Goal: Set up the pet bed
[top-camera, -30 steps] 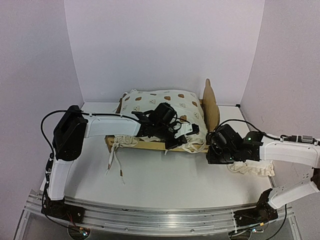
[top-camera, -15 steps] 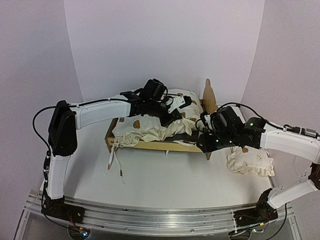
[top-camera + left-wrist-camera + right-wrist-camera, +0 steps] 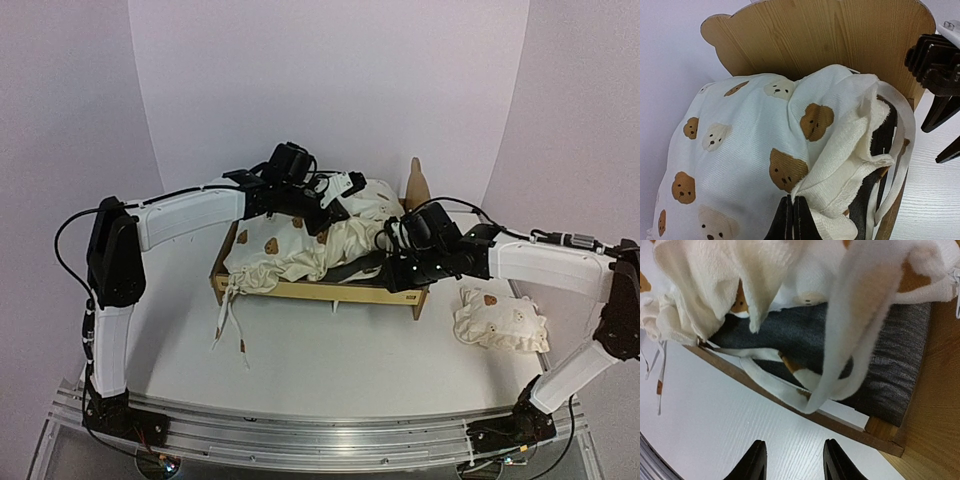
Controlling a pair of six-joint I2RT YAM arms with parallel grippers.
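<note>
Toward the back edge of the white table (image 3: 330, 375) stands the small light plywood pet bed (image 3: 310, 292) with bear-eared headboard (image 3: 840, 40). Left gripper (image 3: 793, 204) is clamped on the cream bear-print cloth (image 3: 740, 145) by that headboard; right gripper (image 3: 794, 456) hangs parted, empty, beside the bed's near rail.

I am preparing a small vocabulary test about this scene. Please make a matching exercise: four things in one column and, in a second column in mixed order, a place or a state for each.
Things:
1. left fingers
2. right fingers
3. small pillow
4. headboard

Places or states:
A. lies on the table, outside the pet bed
B. open, holding nothing
C. upright, at one end of the pet bed
D. shut on the cloth

Pairs: 1-D, 2-B, 3-A, 4-C
</note>
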